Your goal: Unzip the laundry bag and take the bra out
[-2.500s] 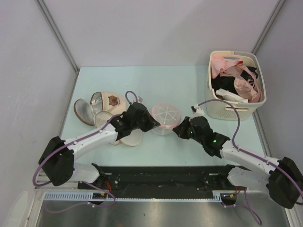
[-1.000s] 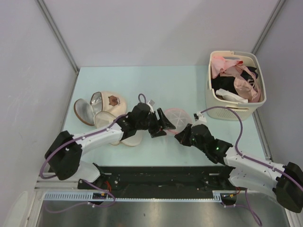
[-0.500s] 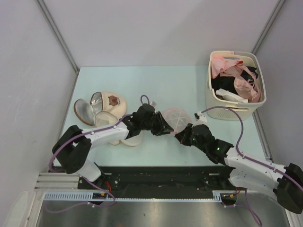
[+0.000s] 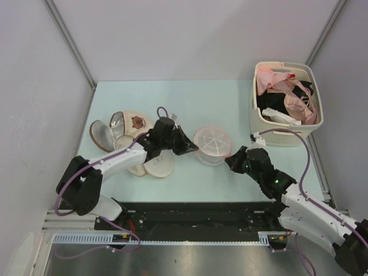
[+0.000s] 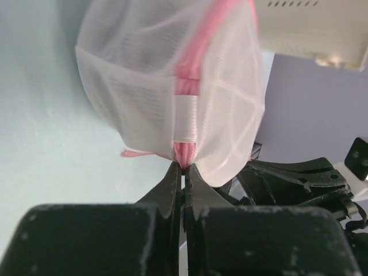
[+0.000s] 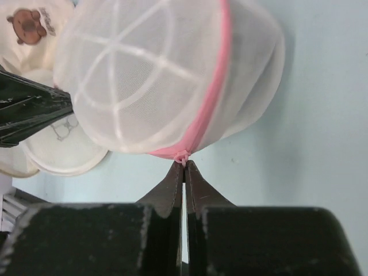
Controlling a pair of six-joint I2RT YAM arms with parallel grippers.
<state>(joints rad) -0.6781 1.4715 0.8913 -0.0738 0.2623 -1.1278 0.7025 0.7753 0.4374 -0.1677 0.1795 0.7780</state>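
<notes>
The laundry bag (image 4: 211,145), round white mesh with a pink zip rim and white ribs, sits mid-table between both arms. My left gripper (image 4: 194,147) is shut on the bag's pink rim at its left side; the left wrist view shows the tips (image 5: 184,167) pinching the pink seam of the bag (image 5: 172,75). My right gripper (image 4: 231,158) is shut on the small pink zip pull (image 6: 183,156) at the bag's near right edge, under the bag (image 6: 149,75). The zip looks closed. No navy bra shows in any view.
A cream slotted basket (image 4: 275,135) at the back right holds pale pink bras (image 4: 299,100) and a black garment (image 4: 270,102). Cream padded cups (image 4: 132,123), one with a bear print (image 6: 29,23), lie left of the bag under my left arm.
My left arm has drawn back left while holding the rim. My right gripper has shifted right and away from the left one. The bag now sits slightly right of its first position.
</notes>
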